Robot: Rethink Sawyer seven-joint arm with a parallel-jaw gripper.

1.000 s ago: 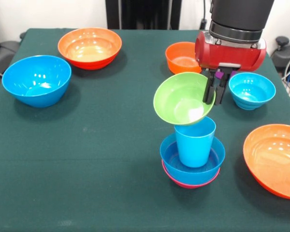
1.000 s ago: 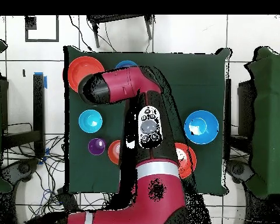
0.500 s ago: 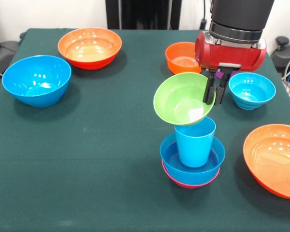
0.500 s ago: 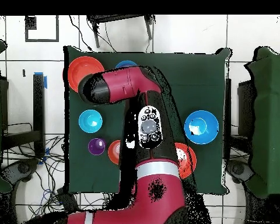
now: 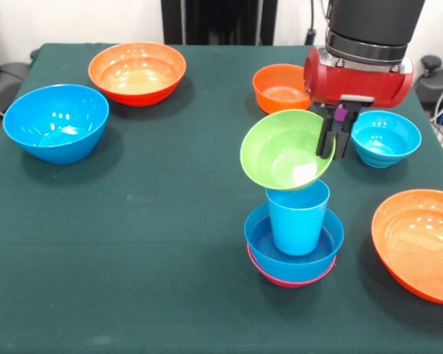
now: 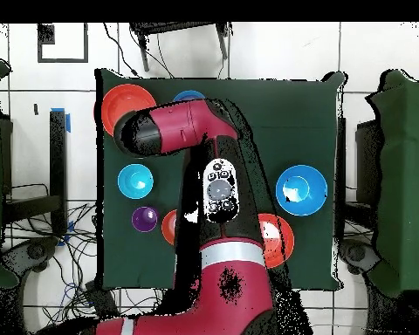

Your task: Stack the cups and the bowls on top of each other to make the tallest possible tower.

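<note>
In the front view my gripper point(image 5: 334, 144) is shut on the right rim of a green bowl point(image 5: 284, 150), held tilted just above the light blue cup point(image 5: 297, 216). The cup stands upright in a blue bowl point(image 5: 262, 243) nested on a pink bowl point(image 5: 280, 279); this is the tower. Other bowls lie around: a small orange one point(image 5: 279, 86), a cyan one point(image 5: 385, 137), a large orange one point(image 5: 419, 241), another orange one point(image 5: 137, 71) and a large blue one point(image 5: 56, 121). The purple cup point(image 6: 144, 219) shows in the overhead view; the arm point(image 6: 182, 128) hides the tower there.
In the overhead view the cyan bowl point(image 6: 135, 181), the large blue bowl point(image 6: 301, 188) and orange bowls point(image 6: 117, 102) ring the green table point(image 6: 274, 113). The red arm body point(image 6: 230, 288) covers the table's middle.
My gripper and the green bowl have hardly moved above the light blue cup. The other bowls have not moved.
</note>
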